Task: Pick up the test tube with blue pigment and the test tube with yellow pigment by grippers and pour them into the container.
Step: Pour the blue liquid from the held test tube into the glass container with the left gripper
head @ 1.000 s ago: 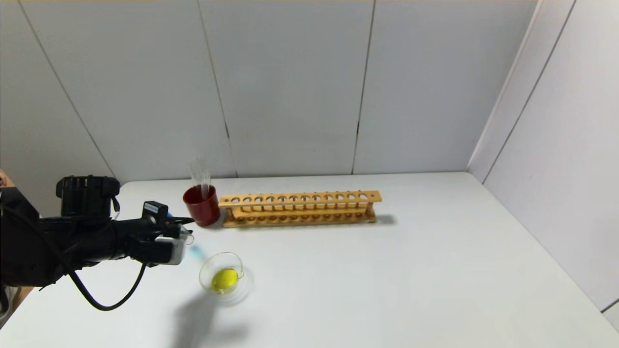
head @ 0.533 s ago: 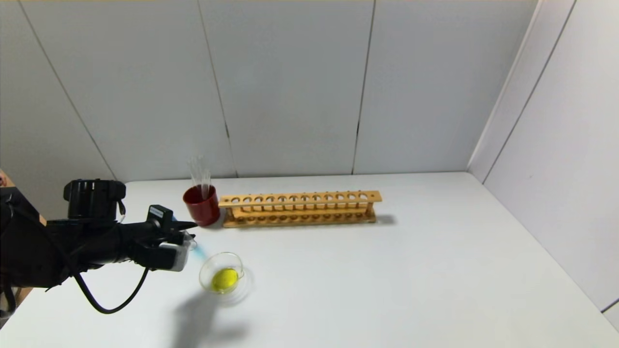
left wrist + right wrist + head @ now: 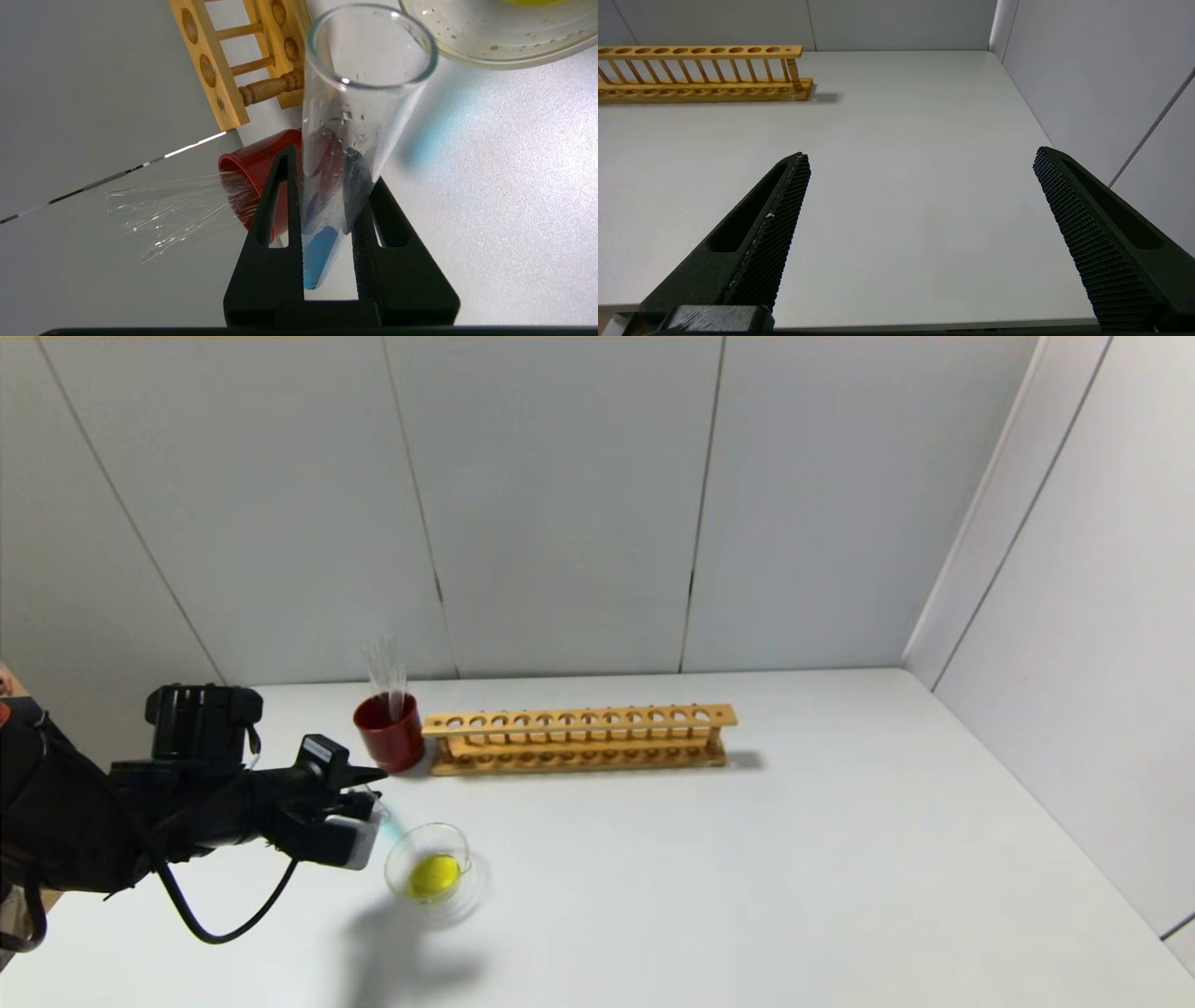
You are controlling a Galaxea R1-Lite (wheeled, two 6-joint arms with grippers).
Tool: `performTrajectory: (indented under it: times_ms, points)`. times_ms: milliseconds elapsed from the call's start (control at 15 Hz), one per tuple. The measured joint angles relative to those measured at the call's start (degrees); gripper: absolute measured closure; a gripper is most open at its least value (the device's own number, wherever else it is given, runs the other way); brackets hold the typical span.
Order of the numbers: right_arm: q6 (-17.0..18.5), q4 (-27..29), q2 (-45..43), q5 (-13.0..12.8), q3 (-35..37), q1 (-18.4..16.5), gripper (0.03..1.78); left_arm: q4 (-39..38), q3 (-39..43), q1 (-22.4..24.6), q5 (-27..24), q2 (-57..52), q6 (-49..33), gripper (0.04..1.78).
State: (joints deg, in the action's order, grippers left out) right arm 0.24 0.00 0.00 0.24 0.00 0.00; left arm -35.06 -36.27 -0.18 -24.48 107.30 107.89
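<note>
My left gripper [image 3: 369, 789] [image 3: 327, 168] is shut on the test tube with blue pigment [image 3: 348, 140], held nearly level, its open mouth pointing toward the container [image 3: 428, 862]. Blue liquid sits at the tube's rounded bottom between my fingers [image 3: 280, 205]. The container is a shallow clear glass dish with yellow liquid in it; its rim shows in the left wrist view [image 3: 490, 42], just past the tube's mouth. No tube with yellow liquid is in view. My right gripper [image 3: 920, 158] is open and empty over the table's near right part, out of the head view.
A dark red cup [image 3: 388, 732] holding colourless clear tubes [image 3: 386, 667] stands behind my left gripper. A long wooden tube rack [image 3: 579, 737] stands to its right. Grey wall panels close the table at the back and on the right.
My left gripper has moved right toward the glass dish with the blue tube in it. The tube's mouth is now closer to the dish's rim.
</note>
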Motion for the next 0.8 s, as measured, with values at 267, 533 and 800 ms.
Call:
performTrajectory:
  times_ms: [267, 533, 800]
  points:
    - [0.0, 0.0, 0.0, 0.0, 0.0, 0.0, 0.06, -2.06, 0.5, -2.21, 2.95, -0.13, 0.16, 1.48]
    - [-0.02, 0.0, 0.0, -0.02, 0.0, 0.0, 0.06, -3.63, 2.17, -3.21, 5.69, -0.09, 0.07, 1.48]
    - [-0.04, 0.0, 0.0, 0.0, 0.0, 0.0, 0.06, -3.72, 3.11, -3.34, 5.9, -0.13, 0.2, 1.48]
